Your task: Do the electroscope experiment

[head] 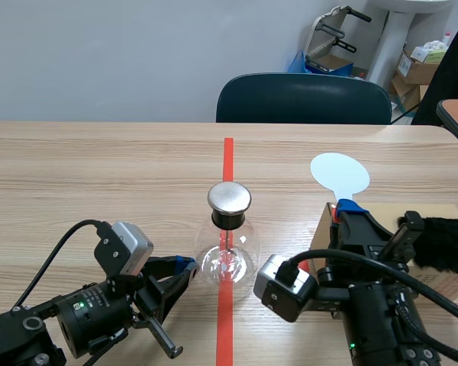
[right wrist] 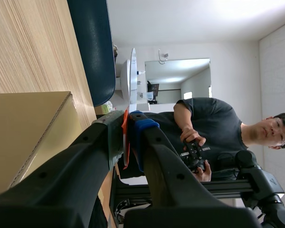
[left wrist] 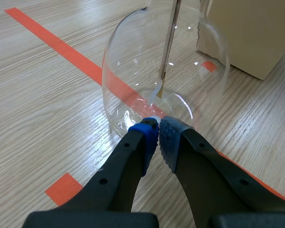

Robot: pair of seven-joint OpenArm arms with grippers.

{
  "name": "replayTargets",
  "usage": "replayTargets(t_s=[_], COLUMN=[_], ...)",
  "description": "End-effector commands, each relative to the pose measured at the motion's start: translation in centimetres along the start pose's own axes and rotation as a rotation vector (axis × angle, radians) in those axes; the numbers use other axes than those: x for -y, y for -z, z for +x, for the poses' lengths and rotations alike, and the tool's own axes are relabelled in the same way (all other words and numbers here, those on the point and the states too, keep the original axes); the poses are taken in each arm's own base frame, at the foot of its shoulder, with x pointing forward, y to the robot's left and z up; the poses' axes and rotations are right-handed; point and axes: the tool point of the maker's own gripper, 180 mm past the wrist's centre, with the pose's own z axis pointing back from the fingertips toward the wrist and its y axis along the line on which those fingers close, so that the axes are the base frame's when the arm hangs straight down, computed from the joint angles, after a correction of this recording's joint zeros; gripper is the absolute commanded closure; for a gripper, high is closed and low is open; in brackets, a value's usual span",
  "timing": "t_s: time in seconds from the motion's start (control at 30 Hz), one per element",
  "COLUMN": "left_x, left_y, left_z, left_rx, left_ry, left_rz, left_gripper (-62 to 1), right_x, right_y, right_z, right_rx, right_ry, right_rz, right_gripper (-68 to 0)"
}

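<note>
We have the flask standing on the tape line in the middle of the surface, its metal cap on top and bare. Our left fingers are clenched on nothing, pads pressed together, with their tips touching the glass low at the flask's base. Inside the glass hangs the rod, with a small leaf at its lower end. Our right fingers are grasping the paddle by its thin orange handle. The pale disc lies about flat out ahead of them, apart from the flask, by the box where the fur lies.

We judge the step in hand to be bringing the paddle to the cap. To do it well, we should:

- Carry the disc over slowly, with its flat face turned toward the metal.
- Come in from above the cap rather than across it, so that handle and fingers stay off the glass.
- Let the disc meet nothing on the way, since any brush against the box or an arm could drain whatever charge it holds.

Our left tips are a brace, not a grip. We should press only lightly, because round glass slips aside under a hard push, and a sideways knock at the cap could tip the flask.

The left wrist view looks straight at the leaf, so we should hold that arm steady and read the result there. We cannot tell whether the paddle is charged. If the leaf does not stir, a rub on the fur comes first.
</note>
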Motion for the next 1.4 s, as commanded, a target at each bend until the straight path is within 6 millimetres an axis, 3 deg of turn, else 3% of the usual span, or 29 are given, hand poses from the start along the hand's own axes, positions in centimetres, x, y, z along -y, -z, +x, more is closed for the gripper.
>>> replayTargets(t_s=[0.0,0.23,0.37,0.67,0.87,1.03,1.27,1.37], left_x=[0.4,0.4,0.4,0.4,0.4,0.3,0.5,0.8], left_y=[0.6,0.6,0.6,0.6,0.6,0.4,-1.0,-1.8], left_z=[1.3,1.3,1.4,1.7,1.7,1.6,1.8,1.8], left_rx=[0.05,0.05,0.057,0.072,0.072,0.066,0.081,0.073], left_ry=[-0.015,-0.015,-0.015,-0.015,-0.015,-0.011,-0.042,-0.079], left_rz=[-0.009,-0.009,-0.009,-0.009,-0.009,-0.008,-0.082,-0.139], left_gripper=[-5.9,-6.0,-6.0,-6.0,-5.9,-6.3,-19.5,-20.9], right_x=[1.4,1.5,2.6,3.8,2.8,2.4,1.1,0.1], right_y=[0.7,0.6,0.4,-2.0,-4.4,-5.0,-5.4,-5.8], right_z=[-0.1,-0.1,-0.1,-0.9,-2.1,-3.0,-3.6,-3.8], right_rx=[-0.003,-0.003,-0.003,-0.02,-0.028,-0.039,-0.022,-0.02], right_ry=[0.005,0.007,0.026,0.026,-0.013,-0.016,-0.013,-0.018], right_rz=[-0.048,-0.055,-0.111,-0.096,-0.025,0.0,0.035,0.063], right_gripper=[-2.0,-2.0,-2.0,-2.0,-2.1,-2.2,-2.2,-2.2])
